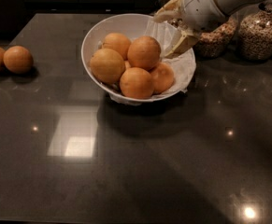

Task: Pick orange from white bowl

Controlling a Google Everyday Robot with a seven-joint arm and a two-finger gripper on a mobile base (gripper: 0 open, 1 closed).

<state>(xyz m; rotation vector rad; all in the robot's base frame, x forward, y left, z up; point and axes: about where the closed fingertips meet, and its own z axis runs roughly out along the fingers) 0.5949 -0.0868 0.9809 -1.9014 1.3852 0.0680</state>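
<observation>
jaws: spread apart, gripping nothing
gripper [174, 28]: at the 2 o'clock rim of the white bowl [89, 41]; over the paper lining [183, 65]
orange [144, 52]: atop the pile in the bowl; at the gripper's 8 o'clock; untouched
table [173, 162]: two loose oranges [17, 59] at the bowl's 9 o'clock; jars [261, 31] at 3 o'clock

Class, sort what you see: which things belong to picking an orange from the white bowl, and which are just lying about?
Belongs to the job:
- orange, topmost in the pile
- white bowl, holding it
- gripper, open, over the bowl's right rim

Lying about:
- loose oranges, on the table's left
- grain jars, behind the bowl to the right
- table
</observation>
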